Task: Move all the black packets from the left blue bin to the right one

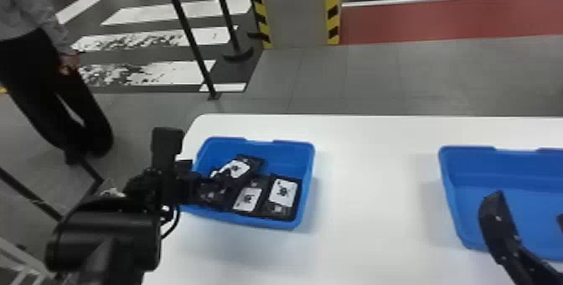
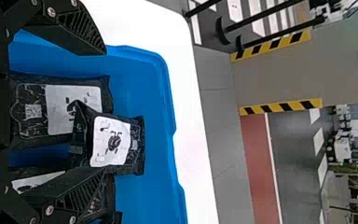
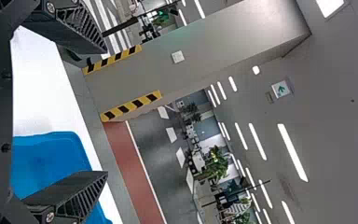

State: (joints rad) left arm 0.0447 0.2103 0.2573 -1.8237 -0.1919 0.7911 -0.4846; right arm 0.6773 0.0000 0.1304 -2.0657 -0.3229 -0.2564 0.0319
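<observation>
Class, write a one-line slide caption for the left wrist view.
Open fingers above black packets in a blue bin.

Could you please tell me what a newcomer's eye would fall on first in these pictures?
Probably the two bright blue bins on the white table: the left bin, with white-labelled black packets inside, and the right bin at the head view's right edge. Next might come the open left gripper at the packets, then the pillar with yellow-and-black edges beyond the table.
</observation>
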